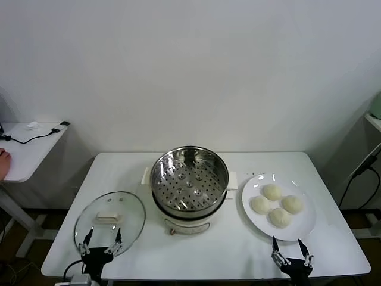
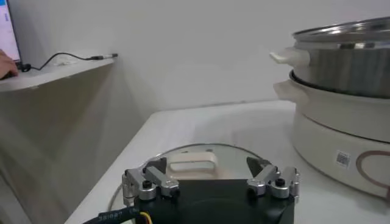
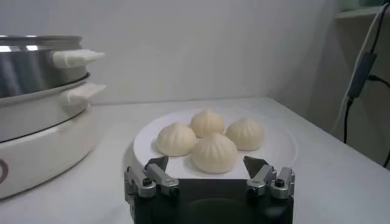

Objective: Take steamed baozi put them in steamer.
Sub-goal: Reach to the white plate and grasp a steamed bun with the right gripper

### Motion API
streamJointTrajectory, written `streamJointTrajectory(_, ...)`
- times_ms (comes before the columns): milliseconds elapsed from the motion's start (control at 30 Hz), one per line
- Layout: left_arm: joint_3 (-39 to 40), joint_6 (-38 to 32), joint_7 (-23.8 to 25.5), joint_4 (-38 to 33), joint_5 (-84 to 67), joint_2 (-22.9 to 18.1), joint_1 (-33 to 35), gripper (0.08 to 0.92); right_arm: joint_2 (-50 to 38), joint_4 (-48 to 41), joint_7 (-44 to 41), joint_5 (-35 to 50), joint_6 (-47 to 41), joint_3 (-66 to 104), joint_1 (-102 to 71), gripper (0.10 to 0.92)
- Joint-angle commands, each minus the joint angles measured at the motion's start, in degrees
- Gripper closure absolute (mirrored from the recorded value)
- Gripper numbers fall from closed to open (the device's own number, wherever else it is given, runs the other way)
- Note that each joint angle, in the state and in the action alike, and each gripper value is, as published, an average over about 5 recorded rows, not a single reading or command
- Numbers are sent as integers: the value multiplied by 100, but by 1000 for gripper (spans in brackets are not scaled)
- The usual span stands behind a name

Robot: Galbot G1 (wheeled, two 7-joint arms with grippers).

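Several cream-white steamed baozi [image 1: 277, 206] [image 3: 214, 152] lie together on a white plate [image 1: 303, 229] [image 3: 277, 149] at the right of the table. In the middle stands the steamer [image 1: 189, 182] [image 3: 36, 109] [image 2: 350, 103], a shiny steel pot on a cream base, its perforated tray bare. My right gripper [image 1: 292, 252] [image 3: 207, 165] hangs open at the table's front edge, just short of the plate, nothing between its fingers. My left gripper [image 1: 102, 242] [image 2: 207, 167] is open too, over the near rim of the glass lid [image 1: 110, 217] [image 2: 195, 159].
The white table [image 1: 226, 250] ends close behind both grippers. A side table [image 1: 27, 146] with a cable stands to the left, and a hand shows at its edge. Another cable hangs at the far right [image 1: 360, 173].
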Motion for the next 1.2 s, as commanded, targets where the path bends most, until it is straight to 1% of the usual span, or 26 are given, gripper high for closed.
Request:
streamJointTrajectory(33,-13,7,-7,7,3,30,6,177,-84,312,-68,-66,-671,88,181,203)
streamJointTrajectory(133,5,4,-7,-12,2,51,10,177,-326,399,-162,-437,-1114,273,711,203)
streamJointTrajectory(233,45,-8,-10,-33,3,72,4,177,-924,307,-80,-844,-1785,370,1743,203)
streamJointTrajectory(333,80,-20,-15,-56,3,83,-4,177,-1816,0,-152,-667,-2414,171,2915,203)
streamJointTrajectory(400,95,-17,-20,-81,1,91,-9,177,-2477,-371,-503,-409,-2802,-142,3640,203)
streamJointTrajectory(467,101,-13,-24,-107,-4,101,-14,177,-3221,-857,-1063,-241,-3063,-700,4446,203)
streamJointTrajectory(600,105,-30,-23,-137,-5,104,-10,177,-4452,-1702,-2307,-76,-3115,-2295,5956,203)
streamJointTrajectory(667,107,-43,-24,-142,-2,92,2,177,-4873,-2031,-3121,-142,-2997,-3209,6689,203)
streamJointTrajectory(733,109,-56,-26,-140,3,79,14,177,-5091,-2431,-4050,-336,-2488,-4278,7566,203)
streamJointTrajectory(867,107,-72,-26,-139,24,39,33,177,-5184,-3270,-6065,-867,-1230,-6360,9398,203)
streamJointTrajectory(933,99,-75,-26,-144,33,20,44,177,-5144,-3590,-6806,-1164,-834,-7201,10144,203)
streamJointTrajectory(1067,85,-87,-32,-139,72,-9,57,177,-4954,-4170,-7638,-1526,-236,-8832,11517,203)
streamJointTrajectory(1200,84,-128,-37,-112,120,-48,55,177,-4647,-4495,-7875,-1525,-111,-9741,12286,203)
